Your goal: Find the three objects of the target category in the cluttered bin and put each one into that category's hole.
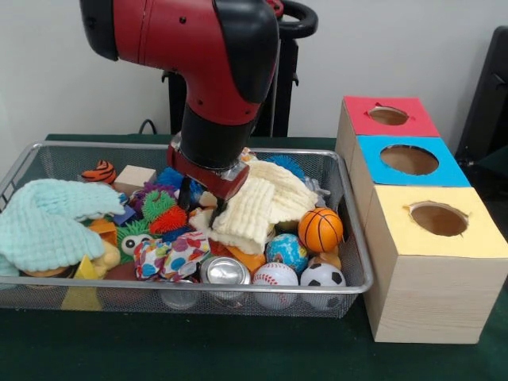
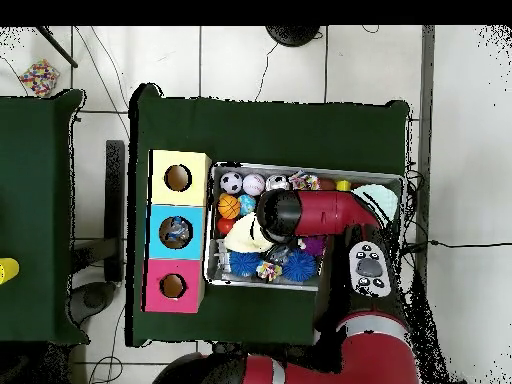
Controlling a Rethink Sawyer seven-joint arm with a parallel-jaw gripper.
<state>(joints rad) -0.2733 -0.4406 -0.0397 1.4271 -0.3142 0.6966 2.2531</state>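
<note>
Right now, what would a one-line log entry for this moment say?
arm: over wire mesh bin | gripper: open, lowered beside cream knitted cloth | holding: nothing seen | yellow-topped wooden box: hole shows nothing

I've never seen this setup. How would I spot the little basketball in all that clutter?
Start at the wire mesh bin on the green table and go to the end nearest the three coloured boxes. There, just beside the cream ribbed cloth, sits the basketball. It is the only orange ball with black seams; the balls beside it are a blue globe, a white baseball and a black-and-white football.
</note>
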